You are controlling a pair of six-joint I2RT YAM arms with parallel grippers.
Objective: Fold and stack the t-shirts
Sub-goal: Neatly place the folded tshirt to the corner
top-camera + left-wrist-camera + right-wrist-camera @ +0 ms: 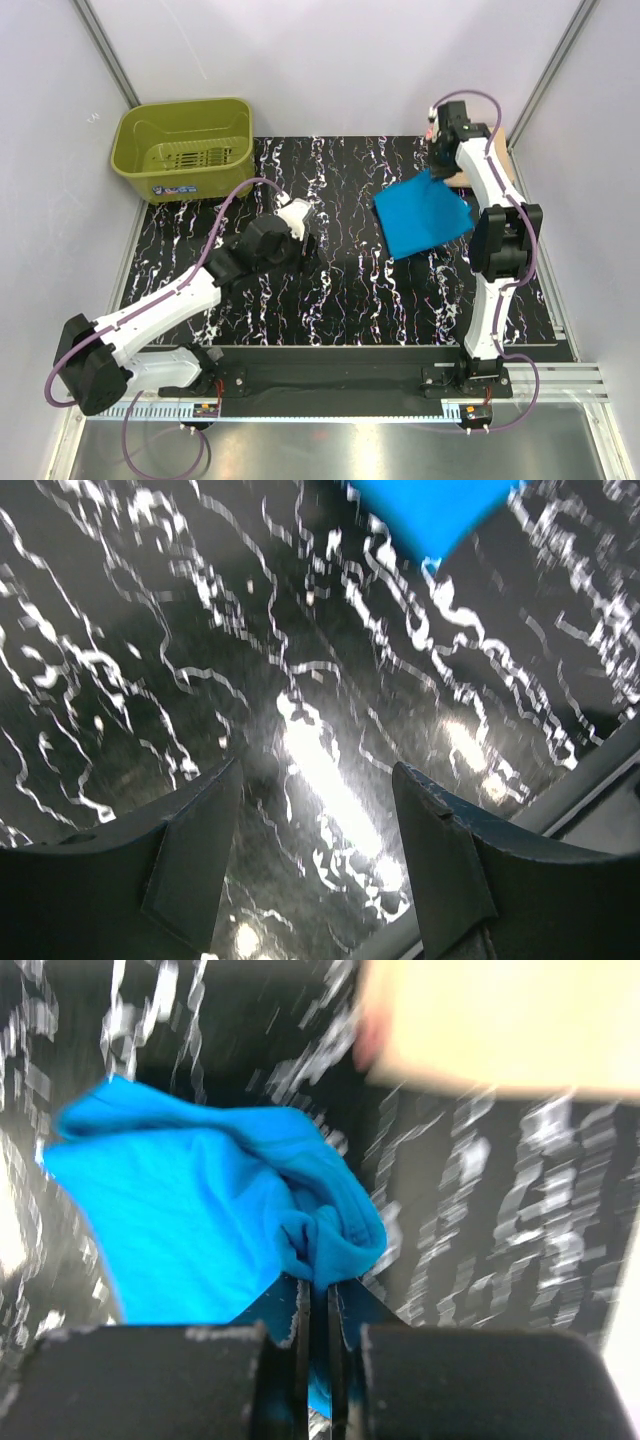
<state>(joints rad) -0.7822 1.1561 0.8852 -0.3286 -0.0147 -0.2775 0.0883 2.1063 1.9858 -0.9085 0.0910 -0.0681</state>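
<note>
Tightly closed on a bunched fold of cloth, the right gripper [318, 1290] holds the turquoise t-shirt [190, 1210] by its edge, at the two o'clock part of the table [340, 290] as seen from above. The shirt spreads from the jaws toward seven o'clock as a rough, tilted square. Most of it lies on the marbled black surface, with a crumpled ridge just ahead of the fingers. Just beyond the gripper, toward one o'clock, lies the peach t-shirt [500, 1020], a flat pale shape partly hidden under the arm. Whether the blue cloth touches it cannot be told. The left gripper [318, 775] hangs empty with its jaws apart over bare table near the centre, well apart from the shirt. Only a blue corner shows at the twelve o'clock edge of its wrist view. The olive basket [185, 150] sits at ten o'clock, out of play.

The risk, on this evidence, is that the pinch has taken a wad at a single point. A lift or drag from there would likely let the rest hang or trail, opening whatever folds the shirt has. It could then land skewed or rumpled on the peach one. A grip on gathered layers may also shed the lower ones. With the other arm so distant, nothing steadies the far edge. Working close over the peach shirt, the right arm could also scuff it askew.
</note>
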